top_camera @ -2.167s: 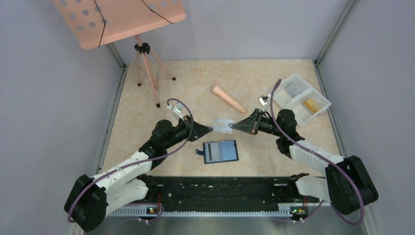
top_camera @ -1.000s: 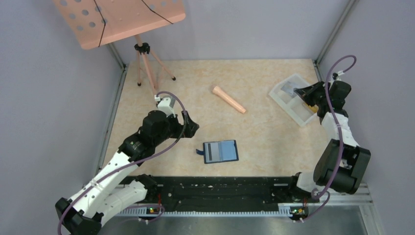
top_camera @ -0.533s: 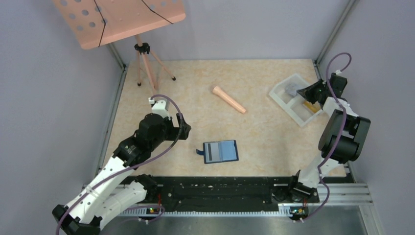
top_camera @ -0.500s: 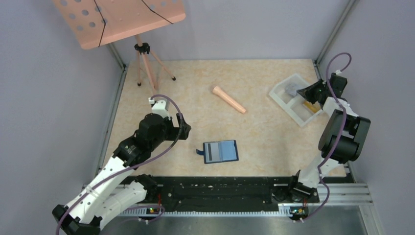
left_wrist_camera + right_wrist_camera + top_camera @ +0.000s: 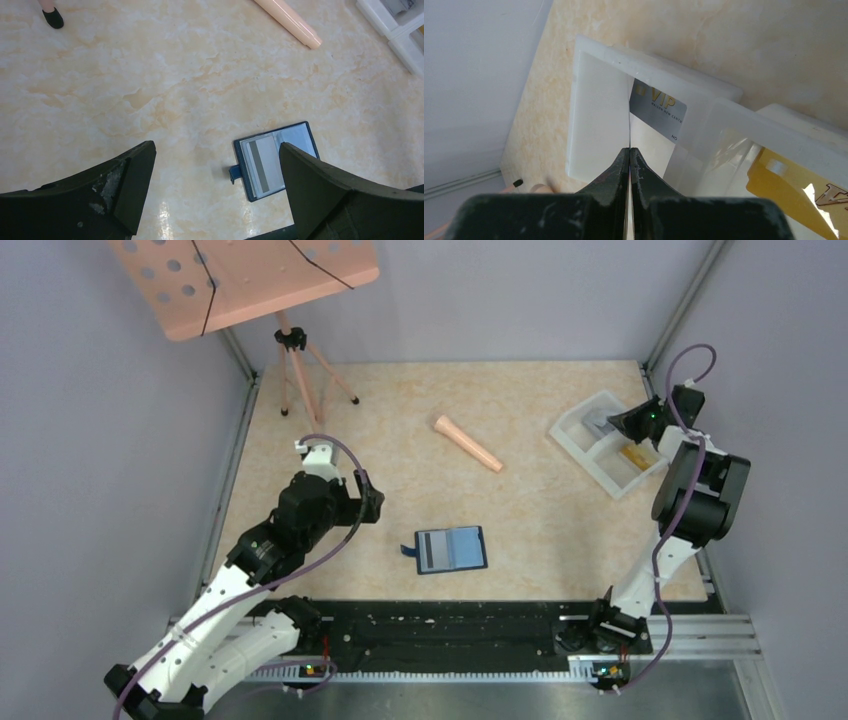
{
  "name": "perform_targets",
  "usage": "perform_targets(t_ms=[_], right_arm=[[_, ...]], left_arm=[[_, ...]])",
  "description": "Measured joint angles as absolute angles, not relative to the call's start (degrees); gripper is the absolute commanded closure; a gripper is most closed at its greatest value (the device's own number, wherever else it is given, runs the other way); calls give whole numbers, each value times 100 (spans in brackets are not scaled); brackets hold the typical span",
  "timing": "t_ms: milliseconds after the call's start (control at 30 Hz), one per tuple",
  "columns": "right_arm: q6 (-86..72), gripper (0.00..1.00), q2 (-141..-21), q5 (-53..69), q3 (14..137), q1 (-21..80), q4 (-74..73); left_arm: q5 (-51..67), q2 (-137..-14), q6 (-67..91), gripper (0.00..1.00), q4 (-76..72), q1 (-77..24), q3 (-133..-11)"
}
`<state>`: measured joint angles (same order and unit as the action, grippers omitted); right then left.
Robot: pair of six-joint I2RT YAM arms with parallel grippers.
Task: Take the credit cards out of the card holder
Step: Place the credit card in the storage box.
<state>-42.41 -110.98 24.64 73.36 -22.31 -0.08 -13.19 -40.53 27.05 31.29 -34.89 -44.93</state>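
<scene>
Noting a big shift over the last couple of seconds: from both claws meeting on one pale card at mid-bench, to arms well apart.

Right claw [image 5: 628,421]: now swung out to the far right corner, poised over the white tray [image 5: 572,436]. Fingertips [image 5: 618,167] pressed tight together. Thin pale sliver standing edge-on straight out of them; reads as the carried credit card [image 5: 629,115], clamped, though nearly too thin to tell. Just past the tips, flat in the compartment below: grey VIP card [image 5: 659,107]. Off to the right of the tips, across the divider: tan-gold card [image 5: 794,186].

Left claw [image 5: 375,498]: drawn back to its own side, jaws spread wide, gripping nothing. Ahead and to the right of it, flat on the bench [image 5: 150,75]: card holder [image 5: 295,145], lying open, touched by neither jaw. Striped card [image 5: 260,167], pale with a dark band, seated in the pocket nearer the claw; farther pocket looks bare blue.

Judging from this: handover done, one more card freed and close to release into the tray. Task not finished, with at least the striped card left to pull. Left claw seemingly placed to go back for it.
</scene>
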Motion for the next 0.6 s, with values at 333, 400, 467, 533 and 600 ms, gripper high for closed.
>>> perform_targets(t_ms=[333, 400, 467, 533, 600], right_arm=[[-4313, 100, -11308, 2467, 7502, -2298, 69], [-4313, 100, -11308, 2469, 7511, -2338, 78], [-4322, 100, -11308, 2482, 7511, -2383, 75], [-4324, 100, -11308, 2488, 7511, -2418, 80], [-4327, 100, -11308, 2493, 7511, -2434, 84]], left_arm=[[-1347, -4075, 2705, 1, 3129, -3489, -4493], [-1356, -4075, 2707, 1, 3129, -3489, -4493], [-1361, -4075, 2707, 1, 3129, -3489, -4493], [-1358, -4077, 2707, 1, 3129, -3489, -4493], [-1361, -4075, 2707, 1, 3129, -3489, -4493]])
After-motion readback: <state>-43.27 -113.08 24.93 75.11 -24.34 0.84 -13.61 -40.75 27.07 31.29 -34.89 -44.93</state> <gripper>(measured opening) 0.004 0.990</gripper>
